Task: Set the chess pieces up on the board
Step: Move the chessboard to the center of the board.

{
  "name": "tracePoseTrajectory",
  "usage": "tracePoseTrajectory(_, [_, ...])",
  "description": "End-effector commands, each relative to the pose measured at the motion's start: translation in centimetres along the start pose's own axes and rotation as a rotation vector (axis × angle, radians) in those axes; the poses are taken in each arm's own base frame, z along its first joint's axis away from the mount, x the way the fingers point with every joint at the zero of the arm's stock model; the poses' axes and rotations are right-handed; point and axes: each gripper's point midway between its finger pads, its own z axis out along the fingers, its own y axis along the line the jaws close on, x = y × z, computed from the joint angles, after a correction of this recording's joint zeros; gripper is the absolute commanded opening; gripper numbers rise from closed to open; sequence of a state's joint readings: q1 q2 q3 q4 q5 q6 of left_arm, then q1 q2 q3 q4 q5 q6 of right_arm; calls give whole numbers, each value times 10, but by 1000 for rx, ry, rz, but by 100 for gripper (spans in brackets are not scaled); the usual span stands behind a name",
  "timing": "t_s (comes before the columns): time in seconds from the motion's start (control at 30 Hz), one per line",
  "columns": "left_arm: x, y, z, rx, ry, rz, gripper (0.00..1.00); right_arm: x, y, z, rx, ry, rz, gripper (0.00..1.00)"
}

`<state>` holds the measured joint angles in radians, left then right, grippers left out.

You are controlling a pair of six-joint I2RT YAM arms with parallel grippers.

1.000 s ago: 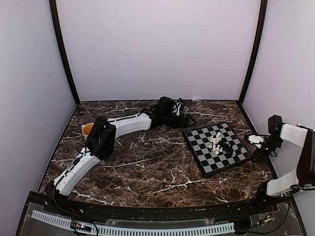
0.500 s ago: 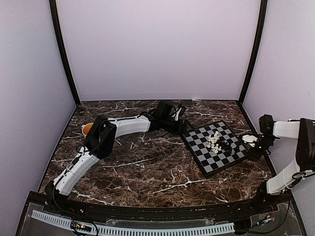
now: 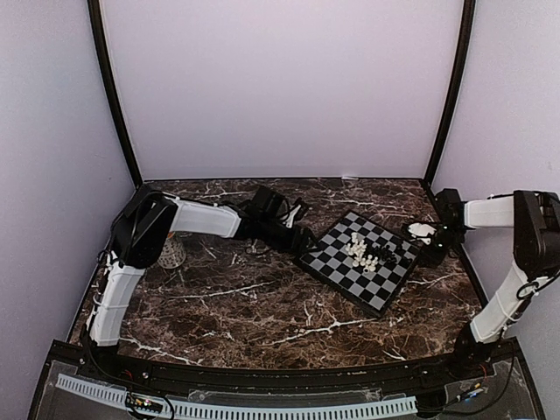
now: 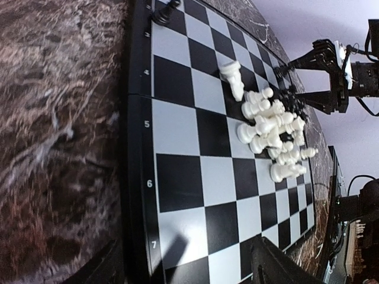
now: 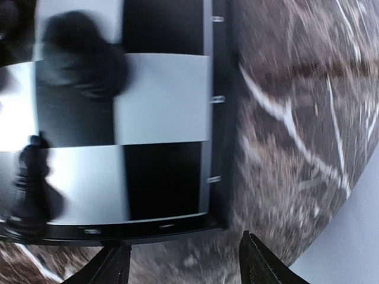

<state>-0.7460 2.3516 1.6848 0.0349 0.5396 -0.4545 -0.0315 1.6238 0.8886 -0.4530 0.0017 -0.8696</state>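
- The left pincer (image 4: pixel 186 263) is shown spread wide, its fingers (image 4: pixel 269 266) set well apart and nothing pinched. One finger is held over the checks, the other over the marbled tabletop (image 4: pixel 59 148).
- The board (image 4: pixel 177 148) is laid flat on the tabletop, its numbered dark border caught just ahead of that pincer, between the lines of the two fingers.
- The chess pieces (image 4: pixel 272 136) are heaped further ahead of the left pincer, around the middle of the board. The white pieces (image 4: pixel 260 109) are tumbled together, many on their sides, touching one another.
- The black pieces (image 4: pixel 293 100) are bunched against the far side of the white heap, away from the left pincer.
- A lone black piece (image 4: pixel 166 12) is seen far ahead of the left pincer, at the border, well apart from the heap.
- The right pincer (image 5: pixel 183 263) is likewise shown spread, with nothing held between its fingers. A corner of the board is placed just ahead of it, with bare tabletop beside it.
- A blurred black piece (image 5: pixel 32 183) is made out on the checks ahead of the right pincer and to one side.
- Viewed from above, the board is set at an angle between the two pincers, the left one at one corner and the right one by the opposite corner, with the heap between them.
- Pale walls (image 3: pixel 280 87) are seen beyond both pincers.
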Motion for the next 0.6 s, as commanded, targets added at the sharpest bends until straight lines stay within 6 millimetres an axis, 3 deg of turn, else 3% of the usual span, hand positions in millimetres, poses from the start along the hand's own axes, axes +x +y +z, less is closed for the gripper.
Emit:
tracePoseTrajectory(0.0, [12,-16,-25,19,-11,21,75,-50,12,10,-23,-87,-61,64])
tracePoseTrajectory(0.37, [66,-5,-66,-49,22,-20,75,-105,32,25,-81,-133,-127,64])
tracePoseTrajectory(0.57, [86,-5,-83,-61,31,-27,74,-125,53,30,-117,-149,-180,63])
